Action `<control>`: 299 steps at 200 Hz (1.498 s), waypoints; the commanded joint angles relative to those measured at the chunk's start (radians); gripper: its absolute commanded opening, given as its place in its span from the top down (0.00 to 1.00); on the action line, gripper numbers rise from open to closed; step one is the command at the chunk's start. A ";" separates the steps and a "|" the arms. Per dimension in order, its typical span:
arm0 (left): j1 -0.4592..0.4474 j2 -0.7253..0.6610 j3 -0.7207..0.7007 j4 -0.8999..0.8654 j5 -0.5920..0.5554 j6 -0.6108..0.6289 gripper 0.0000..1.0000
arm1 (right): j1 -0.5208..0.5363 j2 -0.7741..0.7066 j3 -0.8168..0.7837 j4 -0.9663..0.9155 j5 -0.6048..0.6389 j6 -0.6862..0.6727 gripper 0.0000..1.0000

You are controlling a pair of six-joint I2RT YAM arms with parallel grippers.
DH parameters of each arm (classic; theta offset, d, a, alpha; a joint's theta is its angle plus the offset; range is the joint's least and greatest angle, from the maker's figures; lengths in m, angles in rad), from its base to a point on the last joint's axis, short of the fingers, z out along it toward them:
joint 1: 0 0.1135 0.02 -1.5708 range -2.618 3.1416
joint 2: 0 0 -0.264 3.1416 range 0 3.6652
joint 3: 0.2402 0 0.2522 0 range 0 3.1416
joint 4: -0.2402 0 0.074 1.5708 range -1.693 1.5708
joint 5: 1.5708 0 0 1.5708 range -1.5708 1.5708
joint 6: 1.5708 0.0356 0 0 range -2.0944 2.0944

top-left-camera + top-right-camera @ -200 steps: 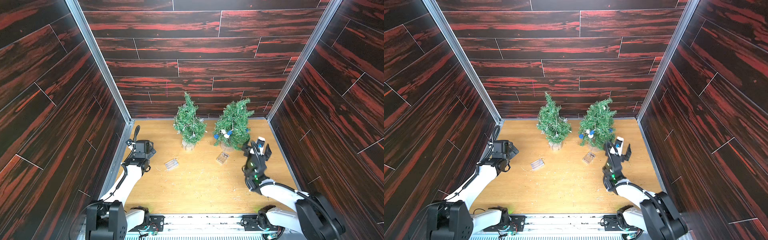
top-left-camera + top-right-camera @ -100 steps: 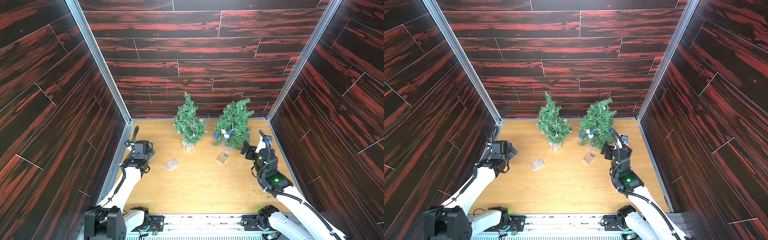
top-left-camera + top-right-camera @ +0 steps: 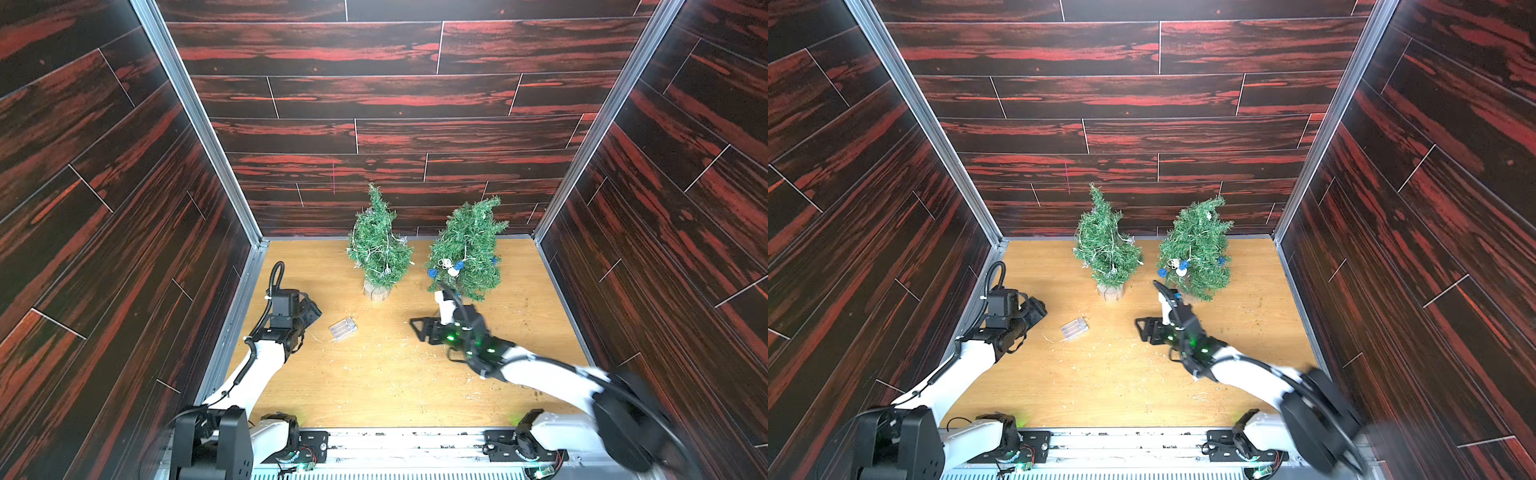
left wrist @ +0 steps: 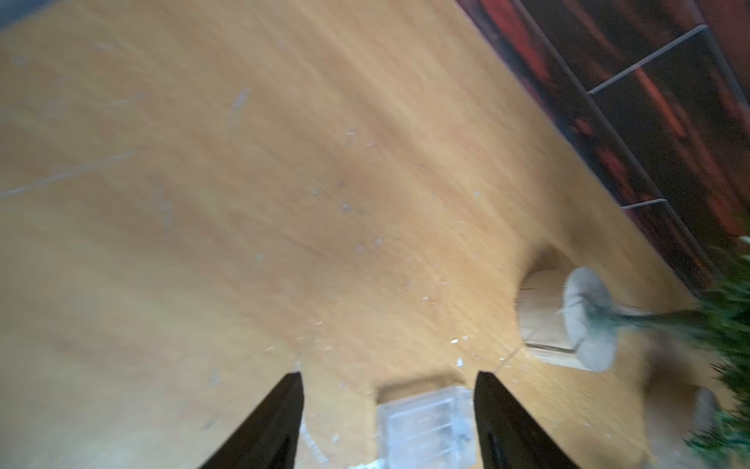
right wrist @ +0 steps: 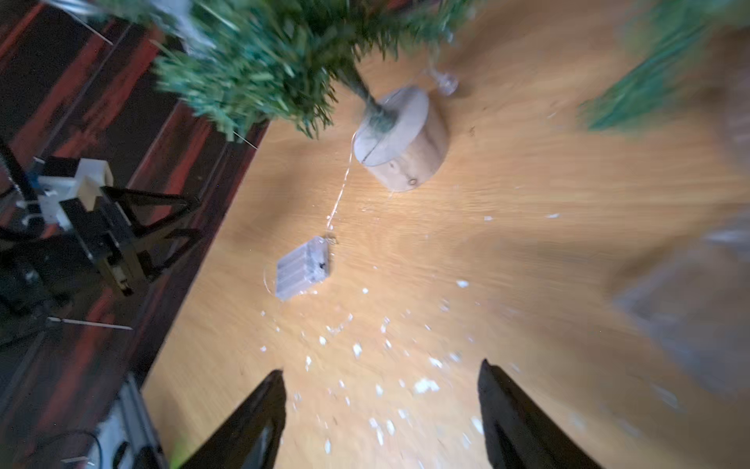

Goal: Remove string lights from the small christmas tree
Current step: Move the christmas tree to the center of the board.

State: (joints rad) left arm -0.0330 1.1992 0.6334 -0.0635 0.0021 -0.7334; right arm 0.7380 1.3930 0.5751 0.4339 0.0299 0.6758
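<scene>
**Top views:** The right hand [image 3: 417,328] has swung from beside the right tree [image 3: 467,249] to low over the bench [image 3: 374,386] in front of it, and now hides the spot where the 2nd box lay. The left hand [image 3: 311,312] has edged toward the clear battery box [image 3: 343,328]. In both top views the string lights [image 3: 380,253] are on the 2 trees.

**Left wrist:** The left hand's jaws stand moderately apart, with the box lying between them, ungripped.

**Right wrist:** The view is motion-blurred. The right hand's jaws are apart and empty. The wire [image 5: 341,191] runs from the left tree's base [image 5: 401,138] to the box.

**Judgement:** Both arms are moving in toward the left tree. Unwinding has not begun.
</scene>
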 commanded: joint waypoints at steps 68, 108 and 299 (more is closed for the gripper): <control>-0.084 0.270 0.112 0.276 0.051 -0.046 0.37 | 0.006 0.457 0.215 0.459 0.108 0.176 0.34; -0.119 0.408 0.183 0.364 0.058 -0.064 0.40 | -0.012 0.588 0.301 0.500 0.137 0.205 0.43; -0.174 0.735 0.403 0.459 0.139 -0.022 0.46 | -0.033 0.883 0.638 0.425 0.041 0.212 0.57</control>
State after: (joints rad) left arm -0.2081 1.9301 1.0267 0.3714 0.1322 -0.7704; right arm 0.6846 2.2181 1.1725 0.8677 0.0948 0.8799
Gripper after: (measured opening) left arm 0.549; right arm 0.429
